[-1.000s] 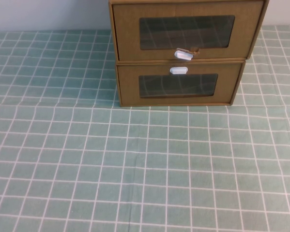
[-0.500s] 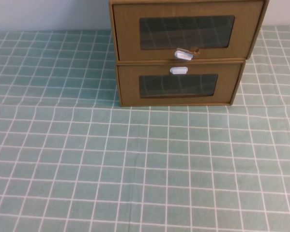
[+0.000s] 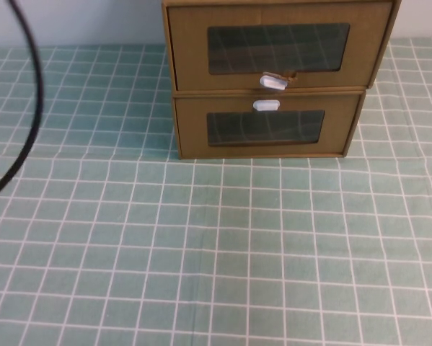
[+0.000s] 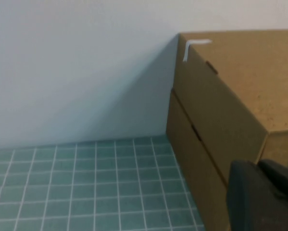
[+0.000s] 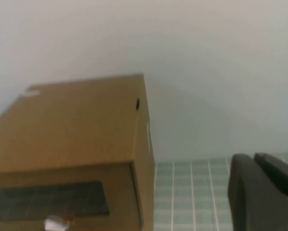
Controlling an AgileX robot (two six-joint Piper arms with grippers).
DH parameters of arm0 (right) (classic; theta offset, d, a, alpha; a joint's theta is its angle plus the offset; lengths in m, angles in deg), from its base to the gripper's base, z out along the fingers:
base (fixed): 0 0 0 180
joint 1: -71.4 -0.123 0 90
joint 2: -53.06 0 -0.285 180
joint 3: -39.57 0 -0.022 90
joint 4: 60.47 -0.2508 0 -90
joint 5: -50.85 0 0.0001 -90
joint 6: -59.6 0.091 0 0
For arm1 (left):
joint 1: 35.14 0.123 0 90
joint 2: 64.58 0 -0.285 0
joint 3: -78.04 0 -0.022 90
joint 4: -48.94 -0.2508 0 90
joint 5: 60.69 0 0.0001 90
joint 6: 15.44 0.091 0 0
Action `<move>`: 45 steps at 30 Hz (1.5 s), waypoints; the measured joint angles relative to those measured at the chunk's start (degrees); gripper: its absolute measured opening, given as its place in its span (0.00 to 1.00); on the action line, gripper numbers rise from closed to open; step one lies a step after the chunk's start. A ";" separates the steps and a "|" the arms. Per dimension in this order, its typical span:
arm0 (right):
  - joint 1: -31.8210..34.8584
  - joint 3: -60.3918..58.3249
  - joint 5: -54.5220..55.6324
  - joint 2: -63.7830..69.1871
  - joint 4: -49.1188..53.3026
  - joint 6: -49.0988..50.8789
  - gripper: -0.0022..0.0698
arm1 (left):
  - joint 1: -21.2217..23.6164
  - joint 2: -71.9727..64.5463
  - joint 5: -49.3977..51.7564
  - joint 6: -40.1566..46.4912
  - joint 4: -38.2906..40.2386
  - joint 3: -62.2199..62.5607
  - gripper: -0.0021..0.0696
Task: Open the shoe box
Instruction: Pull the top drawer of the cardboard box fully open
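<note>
The shoe box, two stacked drawers with dark windows, stands on the checked cloth. You see both drawers flush with its front, with the upper pull and lower pull untouched.

Left gripper: off the box's left side; apart or together, you cannot tell.

Right gripper: off the box's front right corner, pinched together on nothing.

A black cable hangs left of the box.
</note>
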 joint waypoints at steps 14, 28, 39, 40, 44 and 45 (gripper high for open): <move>0.00 -0.60 0.32 19.97 -23.83 -6.76 0.01 | -5.68 -25.50 -2.96 32.32 29.46 15.30 0.02; -4.18 8.46 -15.11 38.08 -56.81 -76.19 0.01 | -7.93 -58.87 20.81 37.80 38.08 58.62 0.02; -23.87 28.66 -24.10 49.46 16.35 -35.72 0.01 | -10.90 -68.69 24.10 35.47 34.34 66.32 0.02; -25.37 28.78 -22.92 49.56 19.71 -33.41 0.01 | -11.01 -68.96 24.40 35.21 33.61 66.36 0.02; -30.52 28.62 -15.28 49.56 30.17 -29.63 0.01 | -11.80 -69.33 25.44 31.06 29.98 67.28 0.02; -31.74 28.10 -12.83 49.56 33.12 -28.91 0.01 | -11.92 -69.33 25.55 29.71 29.02 67.39 0.02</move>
